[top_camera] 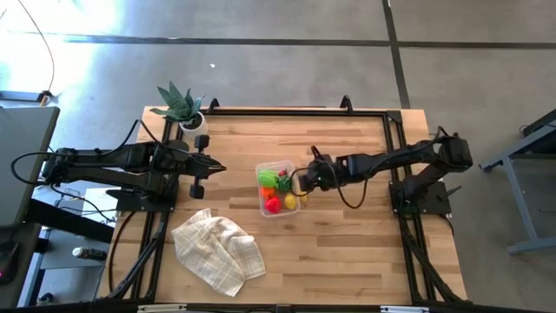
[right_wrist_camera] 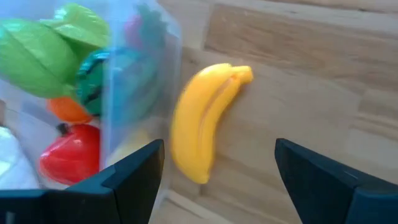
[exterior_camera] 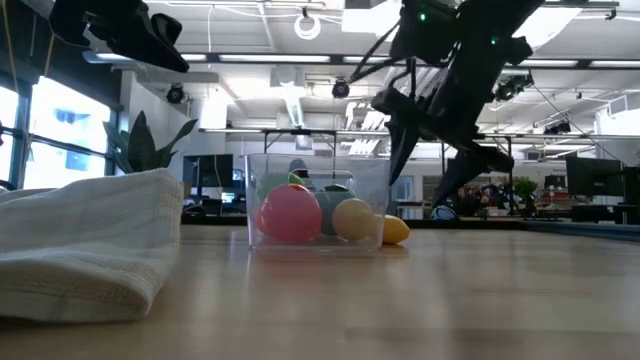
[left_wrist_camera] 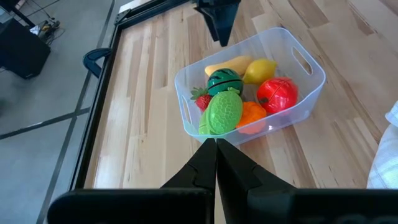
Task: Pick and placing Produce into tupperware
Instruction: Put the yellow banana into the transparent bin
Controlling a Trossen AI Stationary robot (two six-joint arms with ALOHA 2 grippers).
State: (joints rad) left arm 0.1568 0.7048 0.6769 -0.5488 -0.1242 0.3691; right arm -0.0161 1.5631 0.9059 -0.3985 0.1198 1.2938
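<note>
Crumpled at the near edge of the table lies a white cloth (top_camera: 217,252), well clear of the work. Beyond it sits the clear tupperware (top_camera: 263,206), already holding a red tomato (left_wrist_camera: 277,93), a lemon (left_wrist_camera: 260,70), a green leafy piece (left_wrist_camera: 224,112), an orange one (left_wrist_camera: 251,116), a strawberry (left_wrist_camera: 200,99) and a dark green ball (left_wrist_camera: 224,79). One banana (right_wrist_camera: 202,129) is not in yet: it lies on the wood just beside the tub's wall, on the right arm's side.

The right gripper (right_wrist_camera: 217,180) hangs over that banana with its jaws spread wide, holding nothing. The left gripper (top_camera: 213,167) waits back near the potted plant (top_camera: 181,106), fingers pressed together and empty.

My worry is how close the banana lies to the tub. One finger may land on the rim or wall and shove the light tub aside, or the curved fruit could roll out of a pinch.
</note>
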